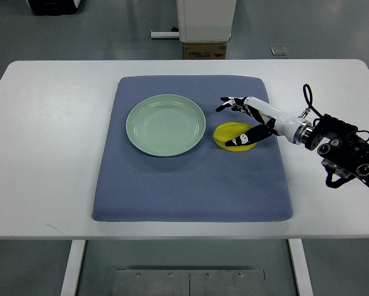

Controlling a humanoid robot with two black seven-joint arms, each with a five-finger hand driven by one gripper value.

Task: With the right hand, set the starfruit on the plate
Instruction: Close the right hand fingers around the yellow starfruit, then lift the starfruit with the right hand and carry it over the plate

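Note:
A yellow starfruit [228,132] lies on the blue mat [190,185], just right of the pale green plate [166,125]. The plate holds nothing. My right hand [240,122] comes in from the right edge and hovers over the starfruit. Its fingers [229,102] are spread, the thumb lies across the fruit's front right side, and the other fingers reach past its far side. The hand does not grip the fruit.
The mat covers the middle of a white table [42,154]. A white stand with a cardboard box [204,49] is behind the table's far edge.

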